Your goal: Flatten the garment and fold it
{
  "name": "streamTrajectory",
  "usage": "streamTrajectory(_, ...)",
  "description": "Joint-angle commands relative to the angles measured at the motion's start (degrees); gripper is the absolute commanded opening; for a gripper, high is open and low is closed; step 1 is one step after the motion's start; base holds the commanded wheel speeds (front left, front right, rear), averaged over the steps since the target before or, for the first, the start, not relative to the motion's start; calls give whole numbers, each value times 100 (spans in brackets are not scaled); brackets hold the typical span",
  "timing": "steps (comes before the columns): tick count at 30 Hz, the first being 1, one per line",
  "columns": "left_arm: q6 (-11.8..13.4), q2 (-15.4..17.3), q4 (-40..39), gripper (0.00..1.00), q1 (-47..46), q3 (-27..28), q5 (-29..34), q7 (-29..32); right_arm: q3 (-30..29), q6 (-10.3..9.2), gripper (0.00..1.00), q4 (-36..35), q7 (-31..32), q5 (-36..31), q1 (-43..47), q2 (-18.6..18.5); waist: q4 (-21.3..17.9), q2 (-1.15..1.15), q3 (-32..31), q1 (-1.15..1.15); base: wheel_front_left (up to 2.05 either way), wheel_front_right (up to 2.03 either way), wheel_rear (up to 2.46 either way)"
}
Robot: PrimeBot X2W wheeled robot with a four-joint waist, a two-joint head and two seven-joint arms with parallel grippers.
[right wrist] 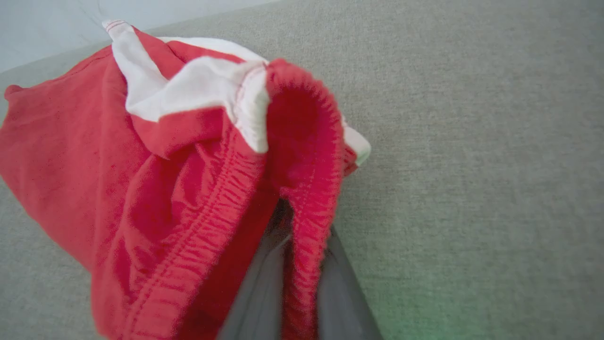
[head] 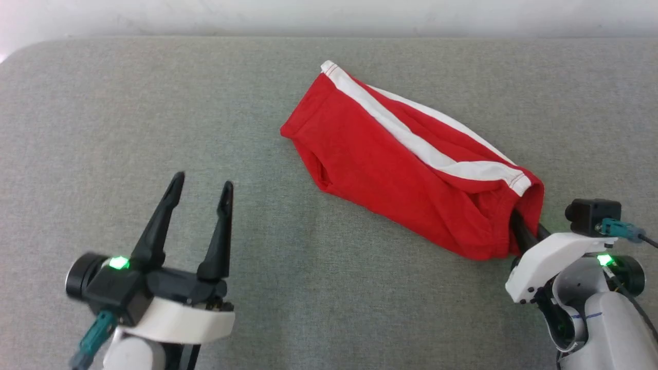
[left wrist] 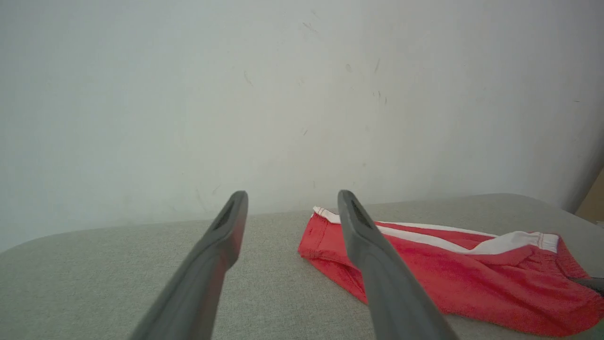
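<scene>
Head view: right end effector (head: 524, 231) pinches garment (head: 390, 159); left end effector (head: 203, 187) spread.

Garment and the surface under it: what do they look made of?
Garment: soft red knit, probably cotton jersey, matte; it creases limply, with a gathered elastic-looking waistband. Surface: grey-green woven cloth, matte; fine weave grain shows, padding beneath unclear.

Grey cloth-covered table (head: 154, 103) against a pale wall (left wrist: 188, 94).
Even light, faint scuffs on the wall, rounded table corners.
</scene>
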Motion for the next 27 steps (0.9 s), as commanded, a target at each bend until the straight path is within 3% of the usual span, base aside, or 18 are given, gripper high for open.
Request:
streamTrajectory(1,-100,72,57,100,-203,-41,-12,14,-30,-6,0,-72,-32,-8,24,6,-32,0,3,0,0,0,0)
streamTrajectory(6,-345,449,244,100,-937,-318,-363,798,-16,-6,0,-397,45,-62,35,6,-118,0,171,0,0,0,0)
streamTrajectory(14,-434,1086,1159,100,-2789,-978,-2033,3218,202,-6,0,-713,119,-90,-133,6,-285,0,522,0,0,0,0)
streamTrajectory(20,-436,1291,2121,100,-3755,-1256,-2918,4726,477,-6,0,-694,60,-4,-274,6,-499,0,698,0,0,0,0)
streamTrajectory(27,-348,1456,2746,100,-4124,-1323,-2913,5197,702,-6,0,-671,-48,82,-418,6,-796,0,900,0,0,0,0)
